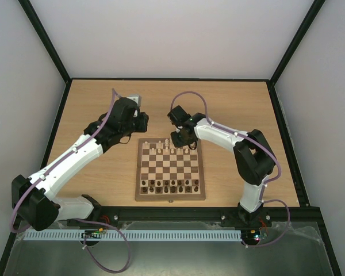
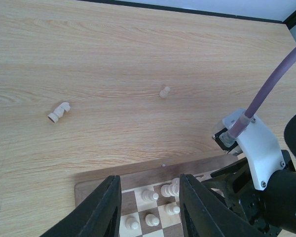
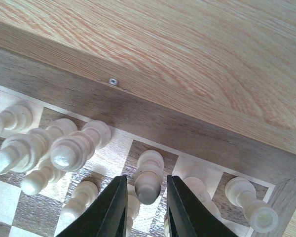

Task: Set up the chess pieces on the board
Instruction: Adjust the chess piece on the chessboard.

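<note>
turned cream pieces (image 3: 79, 148) were ranked on the board's (image 1: 170, 198) far rows, dark ones (image 1: 169, 185) nearest. one rounded piece (image 3: 149, 170) was straddled, not pinched, by the right gripper's (image 3: 146, 180) parted jaws. the left gripper (image 2: 150, 207) was held agape, empty, over grained table (image 2: 138, 49).

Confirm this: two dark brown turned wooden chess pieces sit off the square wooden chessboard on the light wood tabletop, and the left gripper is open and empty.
Wrong on colour: the left wrist view shows those two turned wooden chess pieces are pale cream, not dark brown. They sit off the square wooden chessboard on the light wood tabletop, and the left gripper is open and empty.
</note>
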Robot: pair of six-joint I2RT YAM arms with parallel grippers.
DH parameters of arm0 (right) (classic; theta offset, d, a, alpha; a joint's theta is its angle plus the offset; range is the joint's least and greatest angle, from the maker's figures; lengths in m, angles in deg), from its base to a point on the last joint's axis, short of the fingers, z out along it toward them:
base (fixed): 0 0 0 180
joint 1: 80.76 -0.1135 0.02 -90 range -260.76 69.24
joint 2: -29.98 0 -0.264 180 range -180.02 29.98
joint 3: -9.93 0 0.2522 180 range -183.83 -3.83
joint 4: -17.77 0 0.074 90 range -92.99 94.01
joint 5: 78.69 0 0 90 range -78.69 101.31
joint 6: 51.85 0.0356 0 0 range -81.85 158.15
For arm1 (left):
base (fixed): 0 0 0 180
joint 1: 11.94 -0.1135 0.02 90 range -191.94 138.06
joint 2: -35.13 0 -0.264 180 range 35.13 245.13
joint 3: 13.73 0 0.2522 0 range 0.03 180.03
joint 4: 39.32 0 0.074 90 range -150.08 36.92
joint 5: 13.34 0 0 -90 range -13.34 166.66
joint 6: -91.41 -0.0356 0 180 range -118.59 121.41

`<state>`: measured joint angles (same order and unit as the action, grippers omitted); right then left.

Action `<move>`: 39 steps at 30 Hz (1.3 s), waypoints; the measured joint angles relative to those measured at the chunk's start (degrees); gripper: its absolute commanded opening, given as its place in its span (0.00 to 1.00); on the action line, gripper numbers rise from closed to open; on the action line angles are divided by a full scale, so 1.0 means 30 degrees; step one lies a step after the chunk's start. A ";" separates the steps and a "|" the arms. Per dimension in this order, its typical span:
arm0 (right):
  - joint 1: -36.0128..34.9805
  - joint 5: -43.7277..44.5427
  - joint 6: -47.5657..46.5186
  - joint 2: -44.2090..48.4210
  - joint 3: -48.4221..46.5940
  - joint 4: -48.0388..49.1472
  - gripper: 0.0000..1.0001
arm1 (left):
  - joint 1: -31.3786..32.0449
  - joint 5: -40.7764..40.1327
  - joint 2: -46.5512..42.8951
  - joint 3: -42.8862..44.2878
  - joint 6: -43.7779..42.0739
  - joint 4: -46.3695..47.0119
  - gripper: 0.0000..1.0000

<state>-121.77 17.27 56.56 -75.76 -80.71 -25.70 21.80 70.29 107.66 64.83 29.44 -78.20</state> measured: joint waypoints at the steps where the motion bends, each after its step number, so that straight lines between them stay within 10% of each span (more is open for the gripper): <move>1: 0.0000 0.0007 -0.0007 0.0036 -0.0022 -0.0015 0.24 | 0.0000 0.0000 0.0007 0.0000 0.0000 0.0000 0.36; 39: -0.0481 -0.0860 -0.0073 -0.0124 -0.1727 0.0000 0.30 | 0.0000 0.0000 0.0321 0.0000 0.0000 0.0036 0.36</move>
<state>-123.21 14.69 56.34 -76.13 -85.89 -25.70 21.80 70.29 108.62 64.83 29.44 -78.09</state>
